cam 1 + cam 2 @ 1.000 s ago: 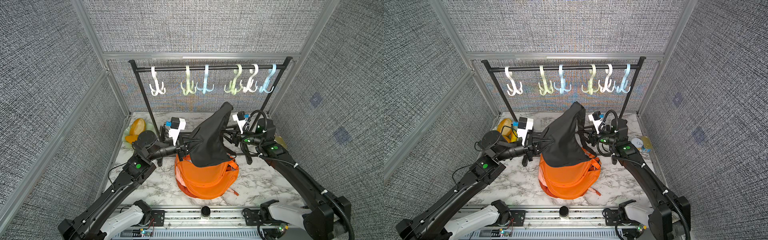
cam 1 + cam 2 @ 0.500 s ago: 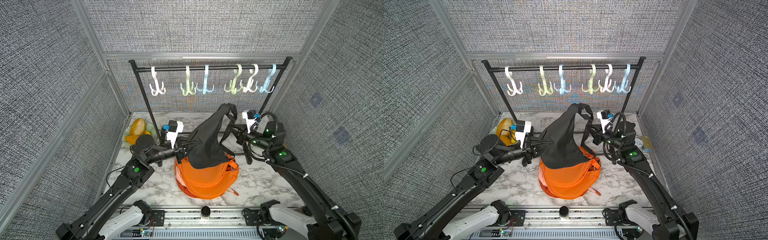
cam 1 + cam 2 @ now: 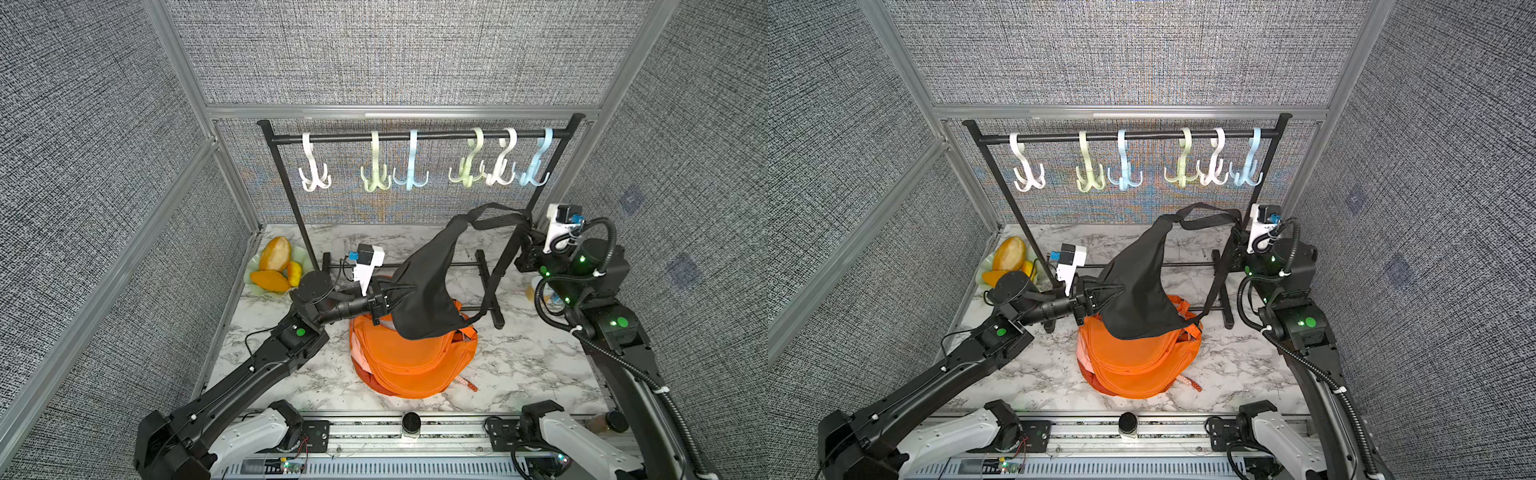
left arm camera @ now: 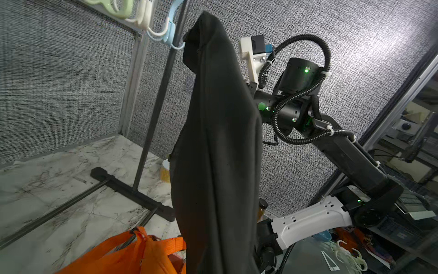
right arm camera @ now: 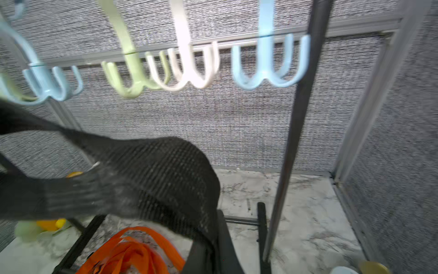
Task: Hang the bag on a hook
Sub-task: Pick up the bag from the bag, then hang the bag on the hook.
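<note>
Left end effector (image 3: 384, 305): clamped on black bag (image 3: 424, 291) | right end effector (image 3: 527, 243): clamped on strap (image 3: 494, 222)

Both top views are bright, evenly lit from overhead and sharp. The wall panels (image 3: 104, 166) bow toward the edges, coloured moiré shimmers behind the rack (image 3: 440, 135), and soft shadows fall on the desk (image 3: 519, 365) below it. The right wrist view is only slightly motion-blurred, with the hooks (image 5: 267, 61) clearly outlined and the strap's weave visible. The left wrist view is dimmer and the black bag (image 4: 218, 142) is underexposed.
</note>
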You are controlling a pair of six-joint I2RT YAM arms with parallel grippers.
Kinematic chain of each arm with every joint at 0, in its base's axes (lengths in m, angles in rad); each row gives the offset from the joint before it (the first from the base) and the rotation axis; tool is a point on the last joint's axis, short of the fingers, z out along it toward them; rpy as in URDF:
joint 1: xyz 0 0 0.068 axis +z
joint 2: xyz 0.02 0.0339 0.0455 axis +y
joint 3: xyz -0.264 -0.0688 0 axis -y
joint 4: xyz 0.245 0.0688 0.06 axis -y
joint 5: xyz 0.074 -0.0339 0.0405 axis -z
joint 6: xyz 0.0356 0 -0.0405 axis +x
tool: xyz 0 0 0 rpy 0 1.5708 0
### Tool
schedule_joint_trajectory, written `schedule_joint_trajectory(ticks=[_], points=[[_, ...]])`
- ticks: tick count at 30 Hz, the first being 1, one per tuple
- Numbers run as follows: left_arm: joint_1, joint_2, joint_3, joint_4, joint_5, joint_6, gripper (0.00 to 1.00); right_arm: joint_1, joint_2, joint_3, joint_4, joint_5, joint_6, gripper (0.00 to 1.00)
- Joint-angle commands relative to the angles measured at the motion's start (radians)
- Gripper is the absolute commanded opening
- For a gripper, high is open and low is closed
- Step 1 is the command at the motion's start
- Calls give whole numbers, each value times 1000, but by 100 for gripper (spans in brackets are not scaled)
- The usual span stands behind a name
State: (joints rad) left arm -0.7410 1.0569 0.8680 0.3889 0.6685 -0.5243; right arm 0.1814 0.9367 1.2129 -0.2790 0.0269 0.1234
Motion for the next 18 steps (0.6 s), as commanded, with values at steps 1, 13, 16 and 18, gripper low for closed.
schedule_joint_trajectory(ticks=[1, 13, 16, 18], points=[[-37, 49, 40, 108, -29, 1, 0, -41, 19, 48, -39, 49, -5, 5], [-102, 227, 132, 289, -92, -68, 0, -160, 111, 251, -57, 48, -8, 5], [-114, 268, 162, 313, -93, -82, 0, -183, 141, 277, -32, 2, -13, 6], [-122, 291, 184, 319, -93, -88, 0, -194, 167, 297, -10, -24, -25, 6]])
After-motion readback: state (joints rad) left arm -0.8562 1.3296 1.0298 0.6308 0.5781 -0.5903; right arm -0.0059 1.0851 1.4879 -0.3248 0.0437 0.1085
